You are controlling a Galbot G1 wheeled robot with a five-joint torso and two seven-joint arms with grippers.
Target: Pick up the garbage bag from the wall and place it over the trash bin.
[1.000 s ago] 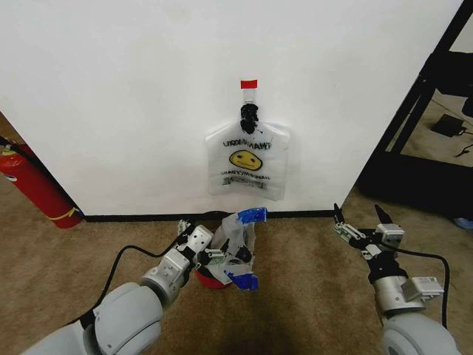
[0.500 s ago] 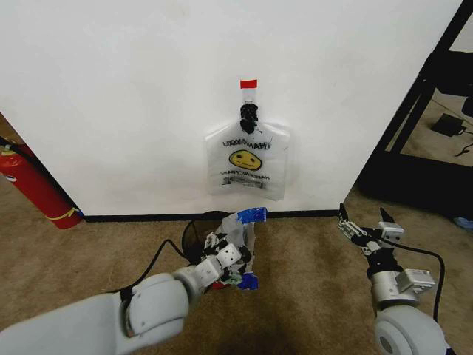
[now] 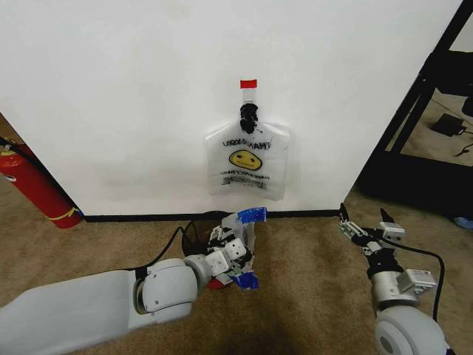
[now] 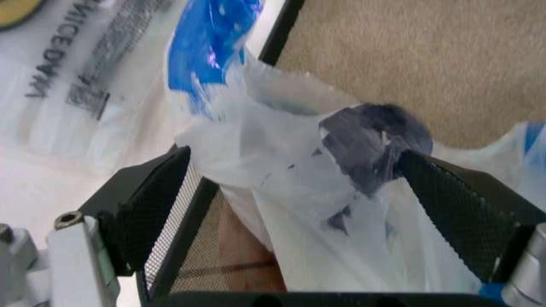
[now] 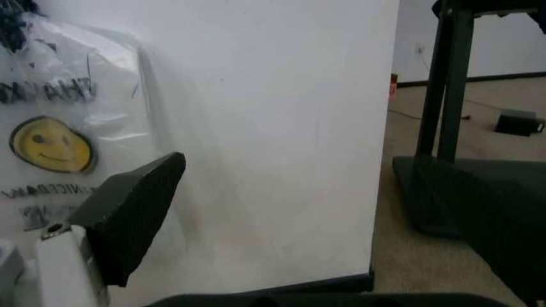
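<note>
I see my left gripper (image 3: 233, 255) down at the trash bin (image 3: 198, 233), a round black wire-mesh basket on the brown carpet close to the wall (image 3: 133, 96). The garbage bag (image 3: 242, 244) is thin, crinkled translucent white plastic with glossy blue tape patches, draped over the bin's right side and bunched upward. In the left wrist view the bag (image 4: 324, 211) fills the gap between my two black, cross-hatched pads (image 4: 149, 214), which stand wide apart; the film brushes the pad on the other side, but I cannot tell that it is pinched. My right gripper (image 3: 367, 225) hovers off to the right above the carpet, fingers spread and holding nothing. On the flat white wall a second smiley bag (image 3: 247, 163) hangs smooth from a black hook (image 3: 247, 117) under red tape (image 3: 248, 83)
</note>
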